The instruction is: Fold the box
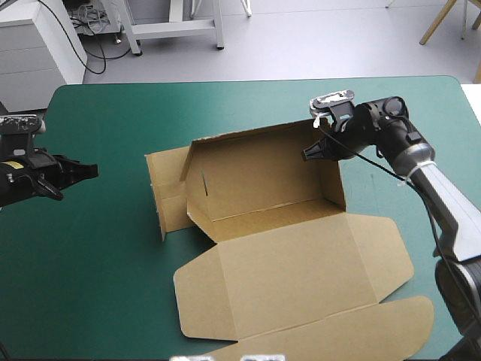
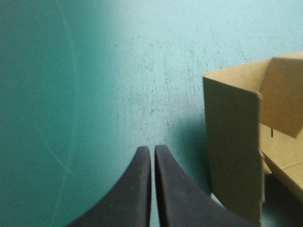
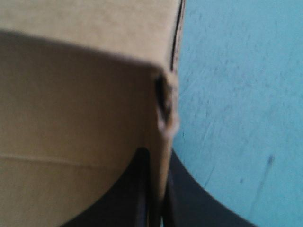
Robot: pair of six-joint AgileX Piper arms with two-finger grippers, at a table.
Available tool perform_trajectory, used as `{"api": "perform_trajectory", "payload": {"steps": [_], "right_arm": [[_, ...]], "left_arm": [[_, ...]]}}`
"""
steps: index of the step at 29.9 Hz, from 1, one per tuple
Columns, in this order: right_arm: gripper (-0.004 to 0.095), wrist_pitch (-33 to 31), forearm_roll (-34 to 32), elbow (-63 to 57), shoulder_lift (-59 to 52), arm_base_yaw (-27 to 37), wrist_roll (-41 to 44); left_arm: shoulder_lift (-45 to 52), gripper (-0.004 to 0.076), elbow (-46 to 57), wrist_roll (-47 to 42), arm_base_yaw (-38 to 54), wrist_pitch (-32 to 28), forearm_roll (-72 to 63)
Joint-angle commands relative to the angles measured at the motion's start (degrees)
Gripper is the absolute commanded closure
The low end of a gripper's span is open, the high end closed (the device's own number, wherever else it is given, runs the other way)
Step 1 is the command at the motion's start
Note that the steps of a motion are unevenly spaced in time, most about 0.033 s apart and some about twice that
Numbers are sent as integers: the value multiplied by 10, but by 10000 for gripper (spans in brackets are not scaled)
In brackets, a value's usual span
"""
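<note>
- Pinching the box (image 1: 278,226) at the top right corner of its raised rear wall, the right claw (image 1: 310,153) reaches in from the right side of the worktop (image 1: 98,256).
- In the right wrist view the black fingers (image 3: 189,198) are almost together. The brown board's edge runs between them, one finger inside the wall and one outside.
- The box sits around the middle of the worktop, partly formed. Its rear wall leans up, the floor panel lies flat in front of it, and the broad lid with its rounded flaps lies flat toward the near edge.
- At the box's left end, a panel stands upright on the teal-green cover (image 2: 118,71).
- The left claw (image 1: 89,171) is over the left side of the worktop, well apart from the box and pointing toward it.
- In the left wrist view its two black fingers meet in a narrow arch with only a thin slit between them, and they hold nothing.
- That upright left end panel shows ahead of the left claw and off to one side, with bare cover between them.
</note>
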State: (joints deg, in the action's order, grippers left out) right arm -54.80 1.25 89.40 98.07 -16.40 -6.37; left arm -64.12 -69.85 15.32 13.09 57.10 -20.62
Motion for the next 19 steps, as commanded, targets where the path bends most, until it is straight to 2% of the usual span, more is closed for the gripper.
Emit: {"api": "perform_trajectory", "payload": {"steps": [1,6,10,14,16,19], "right_arm": [[901,48,-8,33,23,2,-10],[732,56,13,50,61,2,-10],[517,53,16,50,65,2,-10],[299,16,16,57,54,2,-10],[253,-9,4,68,39,2,-10],[246,-28,-13,76,2,2,-10]], "left_arm": [[10,711,-16,-3,0,-30,-24],[10,711,-16,-3,0,-18,-17],[10,711,-16,-3,0,-17,-10],[10,713,-16,-2,0,-17,-2],[10,714,-16,-2,0,-17,15],[10,714,-16,-2,0,-18,22]]}}
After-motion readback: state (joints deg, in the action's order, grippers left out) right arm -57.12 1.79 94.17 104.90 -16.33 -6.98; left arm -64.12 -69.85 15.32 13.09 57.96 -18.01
